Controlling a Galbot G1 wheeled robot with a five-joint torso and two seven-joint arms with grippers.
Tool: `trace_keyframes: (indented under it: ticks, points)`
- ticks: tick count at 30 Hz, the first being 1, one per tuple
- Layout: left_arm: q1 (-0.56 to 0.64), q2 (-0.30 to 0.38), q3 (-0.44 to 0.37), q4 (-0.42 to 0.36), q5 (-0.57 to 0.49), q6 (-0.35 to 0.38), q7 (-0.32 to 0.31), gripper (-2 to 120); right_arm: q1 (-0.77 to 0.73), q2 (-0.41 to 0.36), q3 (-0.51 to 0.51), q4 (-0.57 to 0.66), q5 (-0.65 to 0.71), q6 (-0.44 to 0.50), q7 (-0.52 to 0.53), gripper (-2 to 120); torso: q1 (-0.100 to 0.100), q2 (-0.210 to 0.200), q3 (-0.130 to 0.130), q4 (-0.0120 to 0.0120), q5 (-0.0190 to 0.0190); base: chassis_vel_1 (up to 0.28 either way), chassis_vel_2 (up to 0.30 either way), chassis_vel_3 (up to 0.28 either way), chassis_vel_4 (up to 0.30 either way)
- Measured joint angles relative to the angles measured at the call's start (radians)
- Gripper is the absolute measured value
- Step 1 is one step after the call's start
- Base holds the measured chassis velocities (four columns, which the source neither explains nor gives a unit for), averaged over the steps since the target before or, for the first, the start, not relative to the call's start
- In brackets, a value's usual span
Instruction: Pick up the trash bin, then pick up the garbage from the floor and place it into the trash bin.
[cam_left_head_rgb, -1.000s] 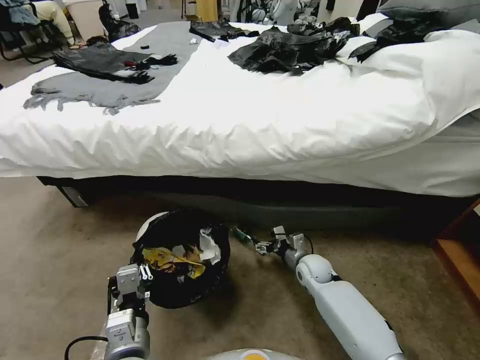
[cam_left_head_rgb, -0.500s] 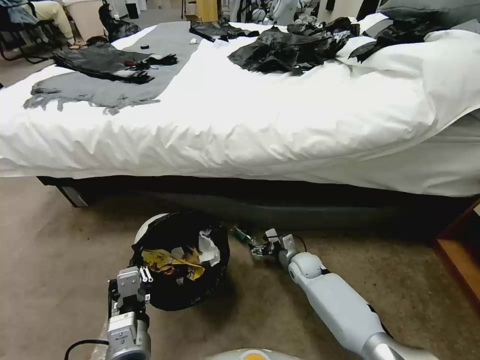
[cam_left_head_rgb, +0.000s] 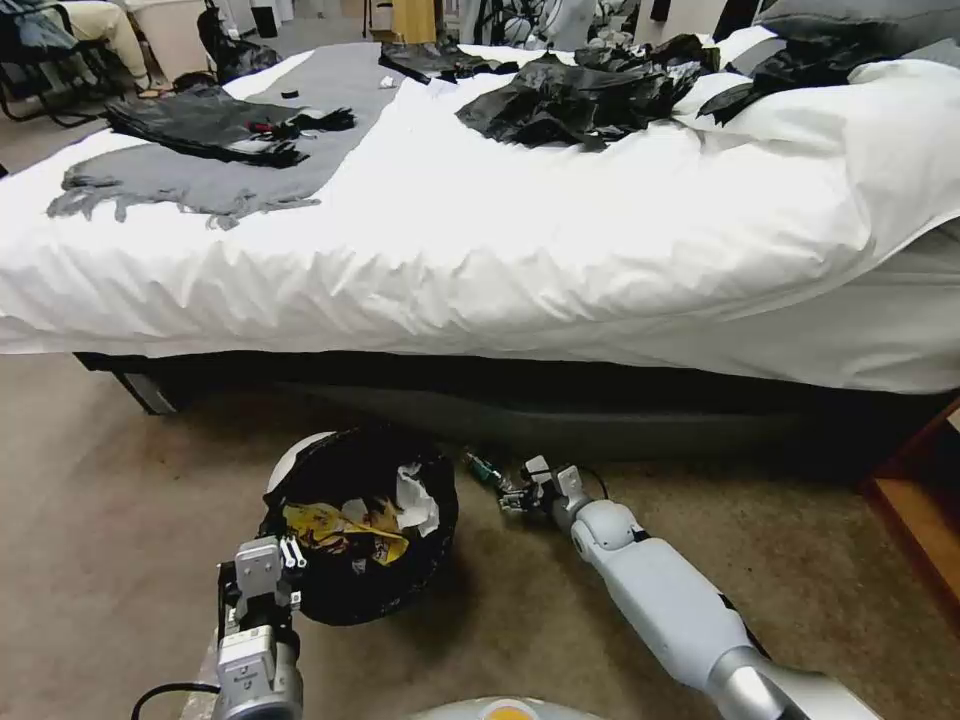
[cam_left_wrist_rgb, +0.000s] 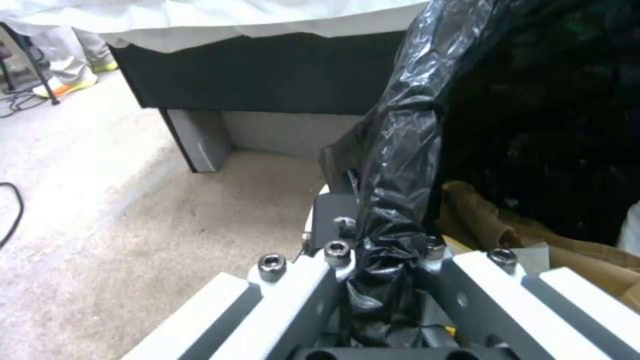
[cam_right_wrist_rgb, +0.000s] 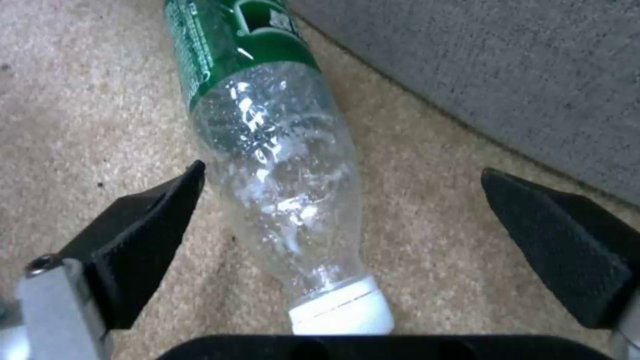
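The trash bin (cam_left_head_rgb: 290, 455), white with a black liner (cam_left_wrist_rgb: 407, 130), stands on the carpet before the bed. My left gripper (cam_left_head_rgb: 288, 552) is shut on its left rim, the liner pinched between the fingers (cam_left_wrist_rgb: 337, 250). Inside lie a yellow wrapper (cam_left_head_rgb: 340, 525), white paper (cam_left_head_rgb: 415, 500) and brown cardboard (cam_left_wrist_rgb: 493, 225). The garbage on the floor is a clear bottle (cam_right_wrist_rgb: 273, 150) with a green label and white cap, lying by the bed base (cam_left_head_rgb: 483, 468). My right gripper (cam_left_head_rgb: 510, 495) is low over it, open (cam_right_wrist_rgb: 343, 172), with a finger on each side of the bottle and neither touching it.
The bed (cam_left_head_rgb: 500, 250) with white sheet, grey cloth and black bags fills the far side; its dark base (cam_left_head_rgb: 600, 420) is just behind the bottle. Wooden furniture (cam_left_head_rgb: 920, 520) stands at the right. A black cable (cam_left_head_rgb: 160, 690) lies by my left arm. Open carpet lies left.
My right arm has reached forward and to the left, bringing its open gripper closer over the bottle. The left gripper still holds the bin, which has barely shifted.
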Motion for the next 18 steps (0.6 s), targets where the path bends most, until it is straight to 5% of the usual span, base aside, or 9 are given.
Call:
trace_keyframes:
  ticks: [18]
  points:
    - [0.006,0.002,-0.001,-0.006,-0.005,-0.007,-0.002,0,-0.007,0.027,0.029,-0.053,-0.053,0.023,-0.003,37,0.000,0.000,0.000,0.0000,0.0000,0.000,0.000,0.000,0.000]
